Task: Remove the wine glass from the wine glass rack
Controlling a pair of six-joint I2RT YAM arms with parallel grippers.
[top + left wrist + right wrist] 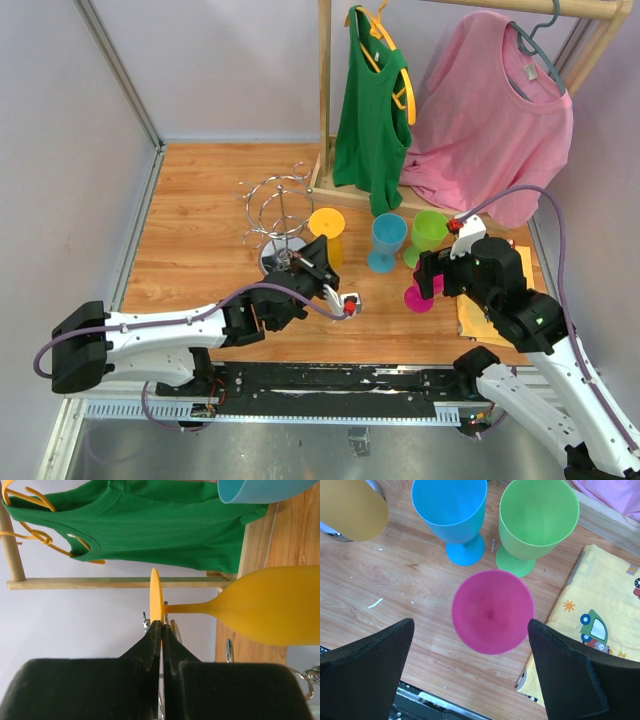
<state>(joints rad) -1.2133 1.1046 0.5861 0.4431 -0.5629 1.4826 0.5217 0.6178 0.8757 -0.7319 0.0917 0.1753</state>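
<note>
The right gripper [471, 630] hangs well to the right of the wine glass rack [274, 262] and nearer the arm bases. Its jaws are spread wide and hold nothing. Directly beneath them a pink glass [490, 612] stands upright on the wooden table [200, 230]. A yellow printed cloth [600, 625] lies just right of that glass, farther still from the rack.

The left gripper [161, 630] sits close against the rack's right side, high above its round chrome base. Its fingers are pressed together on the rim of the thin foot of the yellow wine glass [270, 610]. This glass is upside down, foot up and bowl toward the table, hard by the rack's right side. Bits of chrome wire show beside the foot, but I cannot tell whether the stem sits in a loop.

Farther right of the rack stand a blue glass [451, 507] and a green glass [538, 515], both upright and side by side.

Behind the rack, a wooden clothes rack [324, 90] carries a green tank top [372, 130] and a pink shirt [490, 130].
</note>
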